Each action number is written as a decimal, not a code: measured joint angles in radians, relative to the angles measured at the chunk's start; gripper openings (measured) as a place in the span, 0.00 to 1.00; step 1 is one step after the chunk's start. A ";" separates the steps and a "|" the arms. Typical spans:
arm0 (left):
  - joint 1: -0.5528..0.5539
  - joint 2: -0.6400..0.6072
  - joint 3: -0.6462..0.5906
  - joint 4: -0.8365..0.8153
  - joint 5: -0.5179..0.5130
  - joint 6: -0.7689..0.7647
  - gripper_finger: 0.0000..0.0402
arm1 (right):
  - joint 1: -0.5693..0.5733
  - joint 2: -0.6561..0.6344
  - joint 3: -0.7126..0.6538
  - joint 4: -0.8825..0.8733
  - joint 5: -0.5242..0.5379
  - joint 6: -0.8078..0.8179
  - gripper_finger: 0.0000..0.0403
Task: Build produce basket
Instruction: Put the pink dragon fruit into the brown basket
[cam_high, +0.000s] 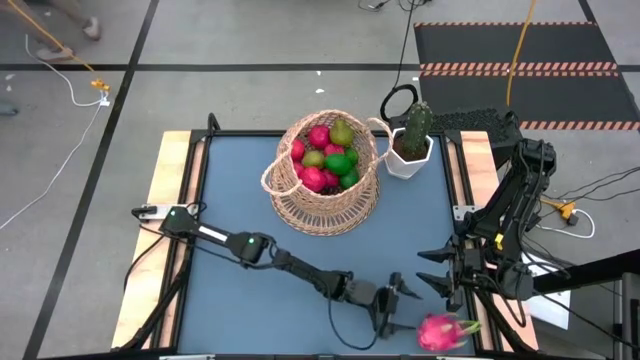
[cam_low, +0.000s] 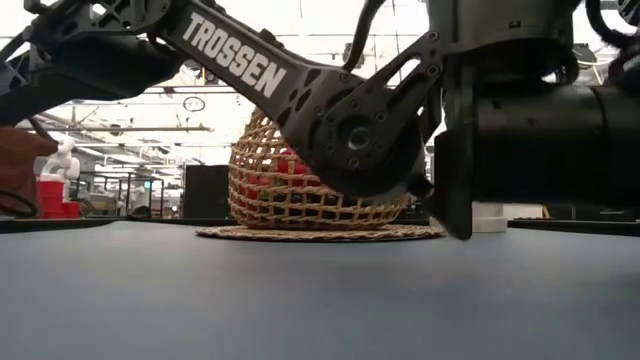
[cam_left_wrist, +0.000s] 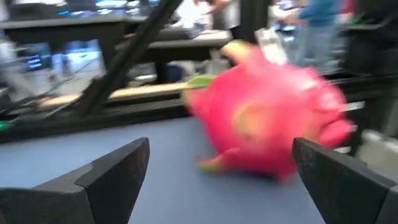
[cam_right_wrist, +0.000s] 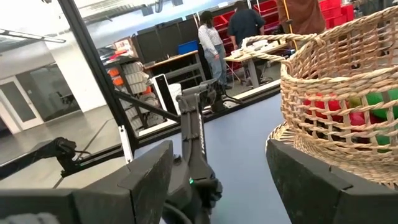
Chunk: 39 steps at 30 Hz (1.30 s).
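Round tan woven wicker basket (cam_high: 322, 178) at table centre-rear; pink dragon fruit (cam_high: 440, 331) near front-right edge, just beside left gripper (cam_high: 393, 305).

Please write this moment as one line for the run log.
left gripper: open, facing dragon fruit | right gripper: open, waiting | basket: holds fruit

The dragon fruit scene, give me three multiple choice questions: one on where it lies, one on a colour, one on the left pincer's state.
1. Where is the dragon fruit?
A. In the basket
B. On the table near its front edge
C. Beside the cactus

2. What colour is the cactus pot?
A. White
B. Black
C. Blue

3. How is the left pincer?
A. Shut on a lime
B. Open, fruit ahead
C. Inside the basket

Answers: 1 B, the high view shows it far from the basket. 2 A, the pot is white. 3 B, the left wrist view shows both fingers apart with the fruit beyond.
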 joint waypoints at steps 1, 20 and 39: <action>0.002 -0.002 0.000 0.000 0.039 0.002 0.98 | 0.000 0.000 0.000 0.000 0.000 -0.001 0.63; -0.018 -0.191 0.000 -0.448 0.022 0.059 0.98 | -0.026 -0.070 0.039 -0.032 -0.293 -0.013 0.63; -0.105 -0.612 -0.187 -0.887 -0.246 0.187 0.39 | -0.306 0.105 0.067 0.008 -0.840 -0.113 0.63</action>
